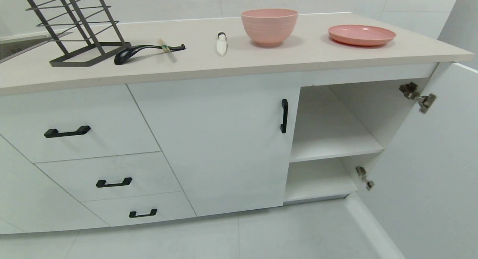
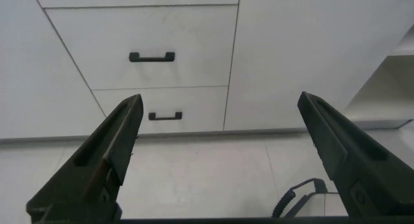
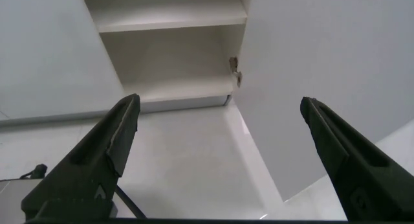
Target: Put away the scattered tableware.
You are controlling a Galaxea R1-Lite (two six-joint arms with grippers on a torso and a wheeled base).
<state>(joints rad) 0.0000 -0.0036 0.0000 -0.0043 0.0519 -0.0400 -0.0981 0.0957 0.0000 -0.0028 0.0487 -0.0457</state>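
Note:
On the beige countertop (image 1: 231,64) stand a pink bowl (image 1: 269,26) and, to its right, a pink plate (image 1: 361,34). A small white utensil (image 1: 221,43) lies left of the bowl. Further left, a black ladle (image 1: 140,51) lies beside a pair of chopsticks (image 1: 166,49). My left gripper (image 2: 220,107) hangs open, low in front of the drawers (image 2: 152,56), holding nothing. My right gripper (image 3: 220,111) is open too, low before the open cabinet (image 3: 174,62), with nothing between its fingers.
A black wire rack (image 1: 76,25) stands at the counter's left, next to a sink edge (image 1: 18,46). The right cabinet door (image 1: 429,158) is swung open, showing two bare shelves (image 1: 328,139). The middle door (image 1: 284,116) is closed. Three drawers (image 1: 93,158) sit on the left.

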